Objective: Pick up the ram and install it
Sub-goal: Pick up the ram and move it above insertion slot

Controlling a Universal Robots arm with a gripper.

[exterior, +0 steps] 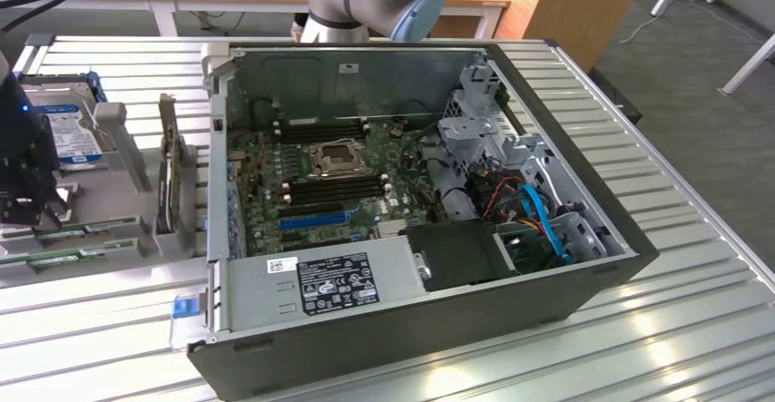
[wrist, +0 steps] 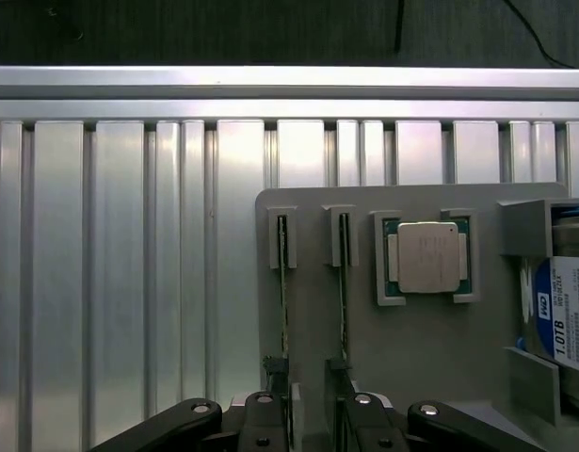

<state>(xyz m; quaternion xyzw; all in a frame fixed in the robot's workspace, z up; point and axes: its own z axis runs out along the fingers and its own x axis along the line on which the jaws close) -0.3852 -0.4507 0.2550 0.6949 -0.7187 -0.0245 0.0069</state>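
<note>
Two ram sticks stand on edge in holders of a grey tray [wrist: 421,348]: the first ram [wrist: 283,282] and the second ram [wrist: 344,282], thin green strips seen from above. My gripper [wrist: 313,419] hangs open over their near ends, one finger [wrist: 278,414] above each stick, holding nothing. In the exterior view the gripper [exterior: 34,213] sits at the far left above the ram sticks [exterior: 67,231] on the tray [exterior: 122,193]. The open computer case [exterior: 412,193] lies to the exterior view's right, its black memory slots [exterior: 325,190] beside the processor socket.
The tray also carries a processor [wrist: 427,256], a hard drive [wrist: 564,325] and an upright expansion card [exterior: 170,180]. Ribbed metal tabletop [exterior: 678,329] surrounds the case. A power supply [exterior: 327,284] and cables [exterior: 533,211] crowd the case's near side.
</note>
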